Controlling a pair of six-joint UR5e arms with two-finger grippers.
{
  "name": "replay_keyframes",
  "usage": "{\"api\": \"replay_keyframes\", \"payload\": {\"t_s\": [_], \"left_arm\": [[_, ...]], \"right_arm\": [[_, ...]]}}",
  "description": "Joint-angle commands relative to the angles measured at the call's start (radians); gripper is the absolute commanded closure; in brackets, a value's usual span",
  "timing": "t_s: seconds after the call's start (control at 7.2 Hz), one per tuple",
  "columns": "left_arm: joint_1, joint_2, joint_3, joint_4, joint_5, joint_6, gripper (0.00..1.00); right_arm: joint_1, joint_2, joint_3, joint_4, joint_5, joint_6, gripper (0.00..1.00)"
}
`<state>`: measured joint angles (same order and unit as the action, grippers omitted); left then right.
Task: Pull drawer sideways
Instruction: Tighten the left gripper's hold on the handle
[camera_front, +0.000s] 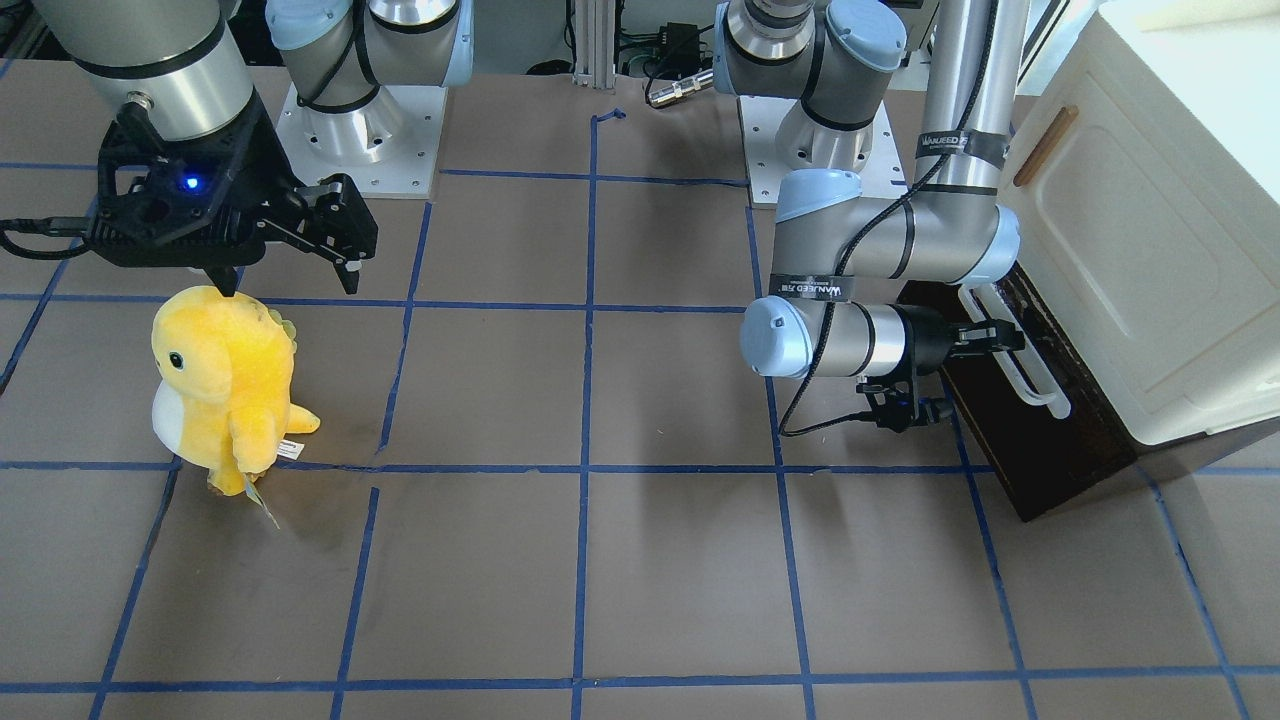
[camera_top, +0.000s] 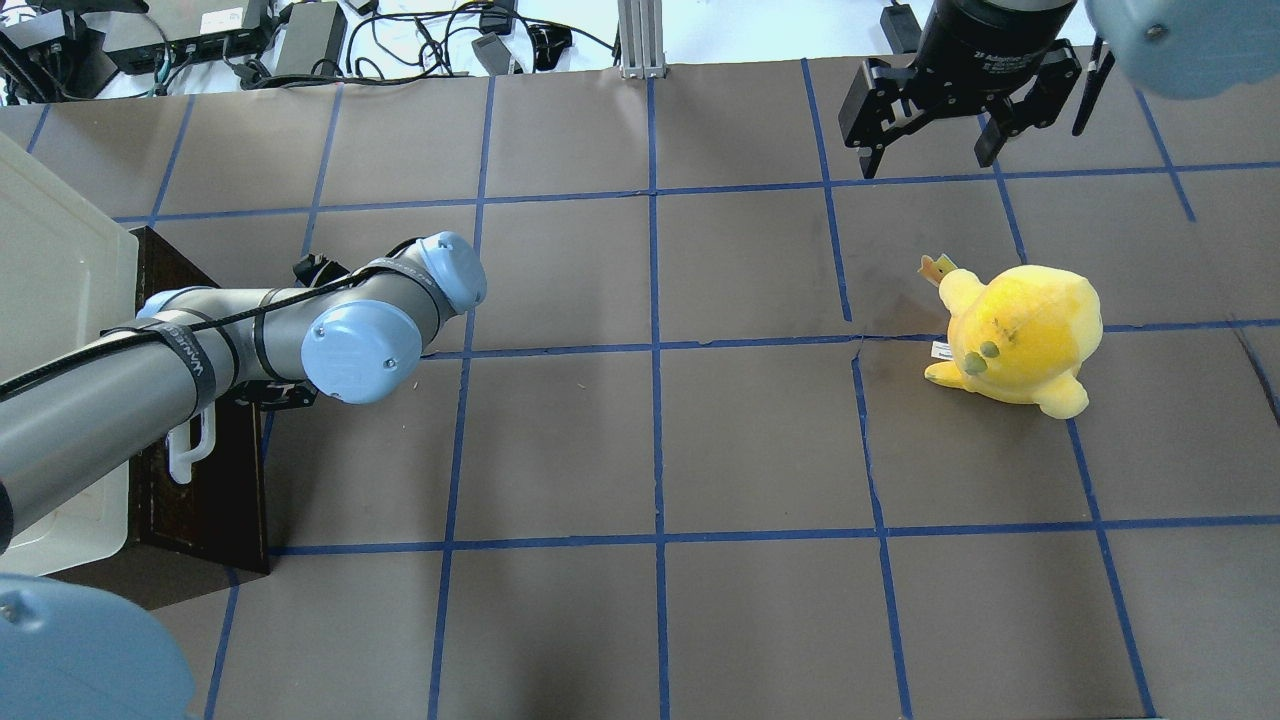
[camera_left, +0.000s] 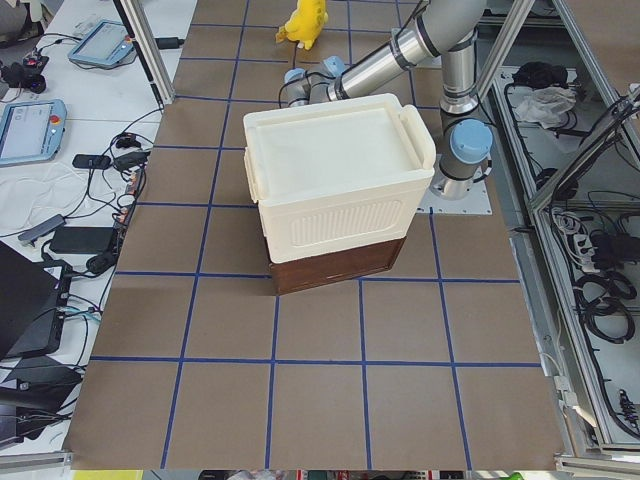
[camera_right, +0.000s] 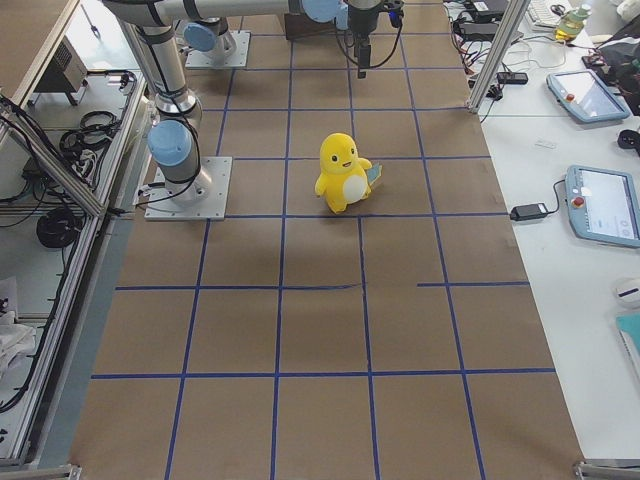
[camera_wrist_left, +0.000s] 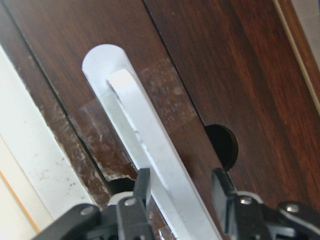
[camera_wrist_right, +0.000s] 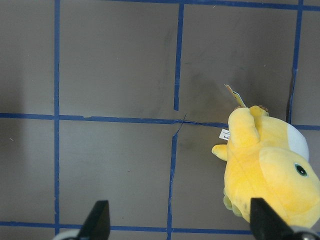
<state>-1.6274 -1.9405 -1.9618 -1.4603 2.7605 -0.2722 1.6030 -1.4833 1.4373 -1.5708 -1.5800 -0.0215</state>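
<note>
Drawer is sitting at the bottom of the cream cabinet well in from the desk's edge on the robot's left. Its dark front is facing in toward the middle of the desk, and as far as I am able to judge it is not yet pulled out.

I am watching the white loop handle, since everything is turning on it. Its long axis is running level along the drawer front, parallel to that left edge. The left gripper is reaching in square to the front with its fingers spread, one on each side of the bar. One finger is looking close against the bar while the other is standing a little apart, so I am reading the bar as bracketed, not pinched.

The left arm is clearly the nearer one. The right gripper is hanging well apart some way in from the desk's right edge, its fingers wide and holding nothing, above the yellow plush toy.

I am judging that the next move calls for closing across the bar, then drawing straight away from the cabinet toward the desk's middle. Any pull along the bar's length is risking a slip.
</note>
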Motion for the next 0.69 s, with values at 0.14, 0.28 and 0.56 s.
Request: {"api": "replay_keyframes", "payload": {"t_s": [0.14,0.28,0.56], "left_arm": [[-0.002,0.0,-0.003,0.0,0.001,-0.004,0.55],[-0.002,-0.001,-0.002,0.002,0.001,-0.004,0.55],[0.0,-0.005,-0.002,0.002,0.001,0.002,0.6]], "right_arm": [[0.0,0.0,0.0,0.0,0.0,0.0,0.0],[0.0,0.0,0.0,0.0,0.0,0.0,0.0],[0.0,0.0,0.0,0.0,0.0,0.0,0.0]]}}
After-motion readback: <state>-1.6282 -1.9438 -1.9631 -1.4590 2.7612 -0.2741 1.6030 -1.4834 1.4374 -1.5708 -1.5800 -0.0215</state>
